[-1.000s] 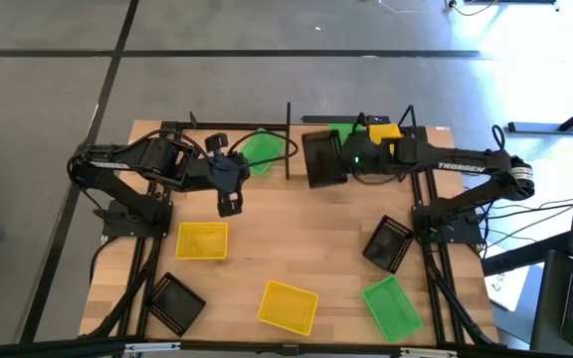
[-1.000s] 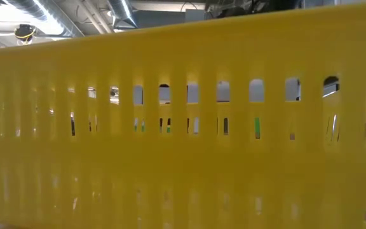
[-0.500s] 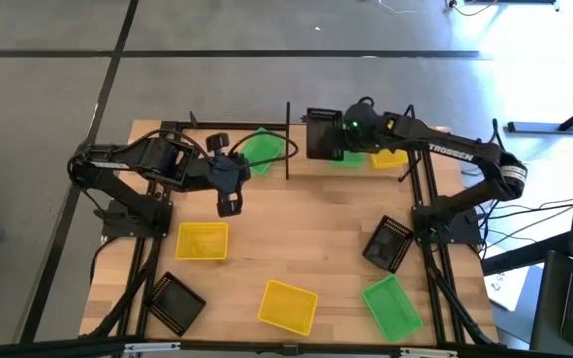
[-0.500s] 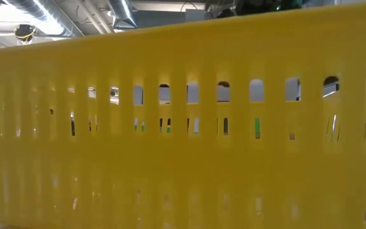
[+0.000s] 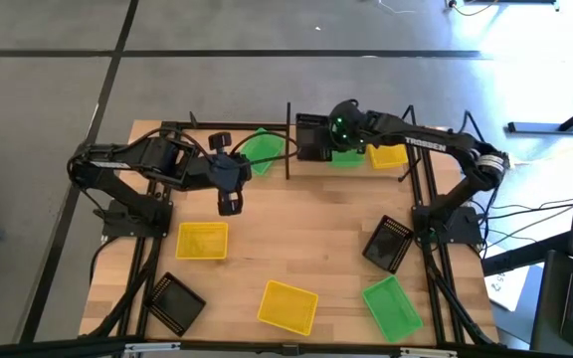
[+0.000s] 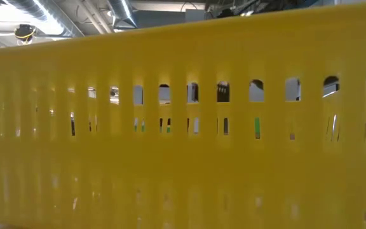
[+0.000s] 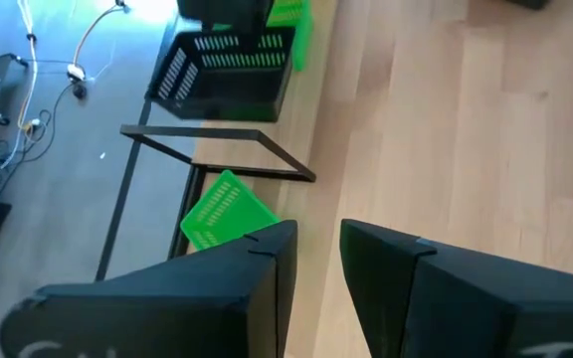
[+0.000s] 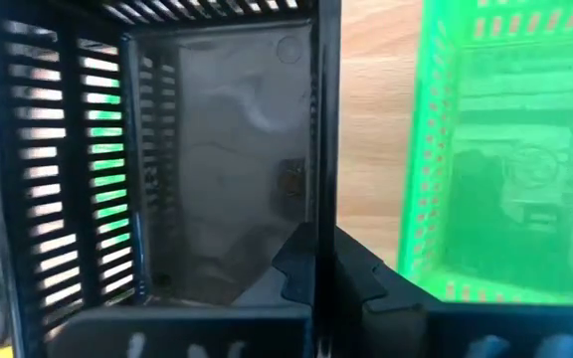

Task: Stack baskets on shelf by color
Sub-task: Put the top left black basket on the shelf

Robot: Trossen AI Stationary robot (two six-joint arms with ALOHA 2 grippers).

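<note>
My right gripper (image 5: 322,137) is shut on a black basket (image 5: 311,137) at the shelf's (image 5: 217,171) far side, just right of a black post (image 5: 288,139). A green basket (image 5: 346,156) and a yellow basket (image 5: 388,157) lie under my right arm. Another green basket (image 5: 262,149) sits tilted on the shelf's left part. My left gripper (image 5: 229,205) hovers open and empty over the table, near that green basket (image 7: 222,211). My right gripper pinches one side wall (image 8: 322,189) of the black basket, one finger inside (image 8: 296,268) and one outside. The fingers come from above, pointing down. The basket stays level, open side up, beside the green basket (image 8: 505,149). Whether its bottom rests on anything I cannot tell.
On the table lie a yellow basket (image 5: 202,241), a black basket (image 5: 177,301), a yellow basket (image 5: 287,306), a green basket (image 5: 392,306) and a black basket (image 5: 388,242). The yellow basket's wall (image 6: 183,159) fills the low view. Bare wood shows at the table's middle.
My right gripper has carried the black basket toward the table's far edge and then a little to the left, up to the black post, with the arm stretching out. The basket has stayed in the hold.
</note>
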